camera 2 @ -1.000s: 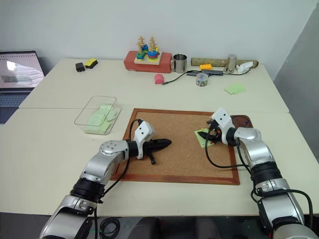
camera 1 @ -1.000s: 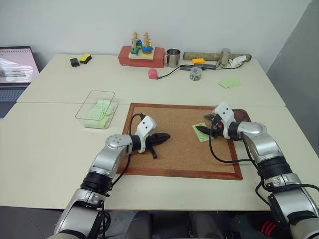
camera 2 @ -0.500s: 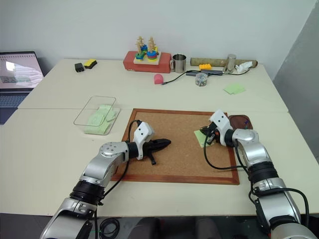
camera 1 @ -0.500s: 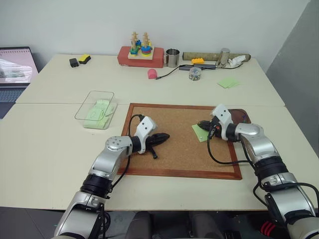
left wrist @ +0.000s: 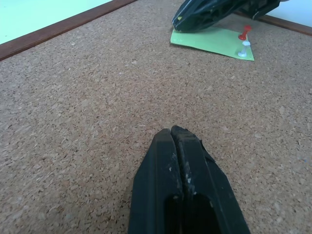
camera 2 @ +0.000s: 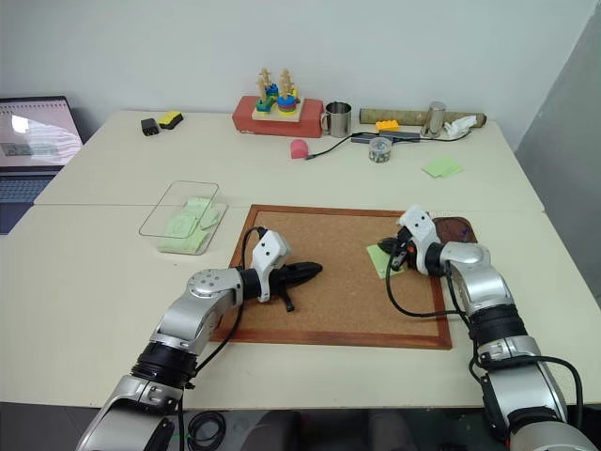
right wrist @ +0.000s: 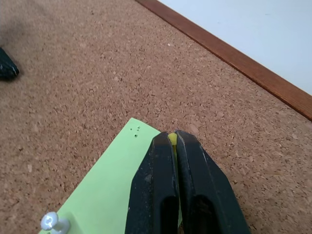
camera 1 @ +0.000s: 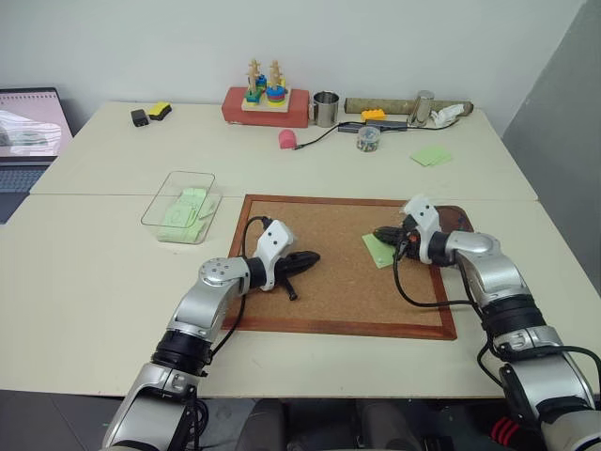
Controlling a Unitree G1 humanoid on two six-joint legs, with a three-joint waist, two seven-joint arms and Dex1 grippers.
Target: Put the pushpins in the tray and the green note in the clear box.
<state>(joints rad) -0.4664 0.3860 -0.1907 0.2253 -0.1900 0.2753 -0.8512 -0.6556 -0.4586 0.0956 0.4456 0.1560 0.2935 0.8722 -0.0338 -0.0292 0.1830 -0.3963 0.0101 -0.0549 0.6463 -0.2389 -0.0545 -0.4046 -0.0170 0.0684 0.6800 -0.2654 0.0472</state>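
Observation:
The green note [camera 1: 378, 250] lies on the corkboard [camera 1: 329, 282] near its right edge. A red pushpin [left wrist: 243, 34] and a pale pushpin [left wrist: 242, 50] stand in it. My right gripper [camera 1: 380, 233] is over the note's far corner, shut on a yellow pushpin [right wrist: 172, 138] whose head shows between the tips. Just behind that gripper sits the dark brown tray [camera 1: 457, 218]. The clear box [camera 1: 183, 207] stands left of the board with green slips inside. My left gripper [camera 1: 305, 258] is shut and empty, low over the board's left part.
A pair of green slips [camera 1: 430, 156] lies at the back right. A red block with stacking toys [camera 1: 267, 101], a metal mug [camera 1: 326, 108], cables and small items line the far edge. A laptop [camera 1: 33, 127] sits at the far left.
My right gripper has shut at the note's far corner; a second ago its fingers stood apart. The left arm has stayed still.

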